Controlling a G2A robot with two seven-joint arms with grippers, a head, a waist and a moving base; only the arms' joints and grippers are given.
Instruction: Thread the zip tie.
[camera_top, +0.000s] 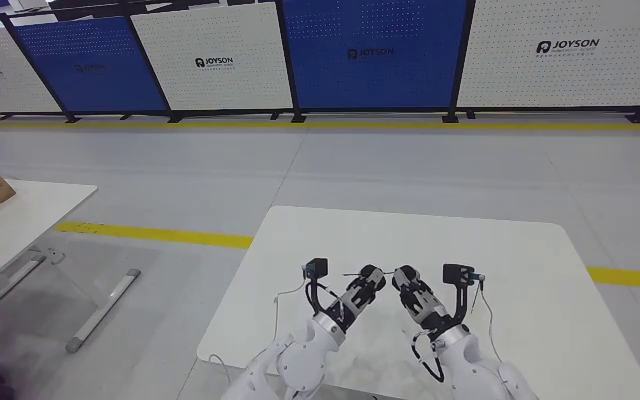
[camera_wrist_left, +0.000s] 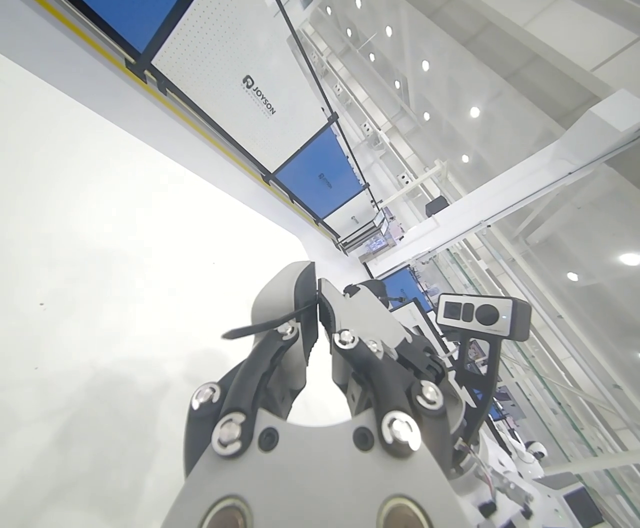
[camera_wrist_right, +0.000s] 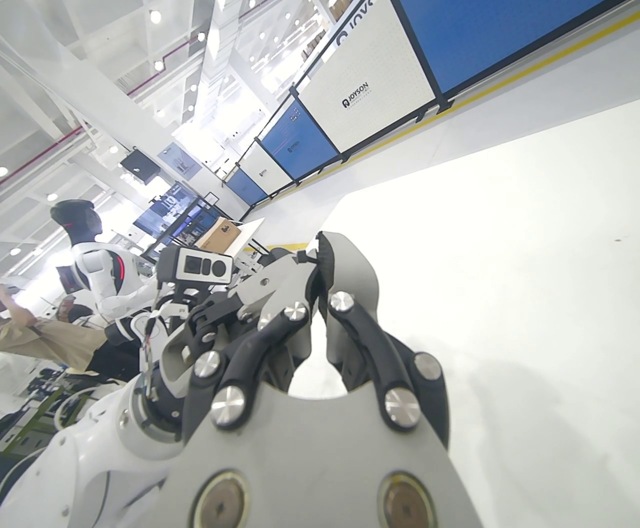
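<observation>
The left gripper (camera_wrist_left: 318, 297) is clamped on the black zip tie (camera_wrist_left: 260, 327) above the table (camera_wrist_left: 100, 240); the right gripper (camera_wrist_right: 314, 262) pinches what appears to be its other end. Assessment: light, thin, springy and slick, so it is best gripped near the tip.

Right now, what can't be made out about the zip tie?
- Left wrist view: the zip tie strap vanishes between the left gripper pads; far end hidden.
- Right wrist view: the right gripper fingers hide all but a black nub.
- Top view: whether it is threaded, too small.
</observation>
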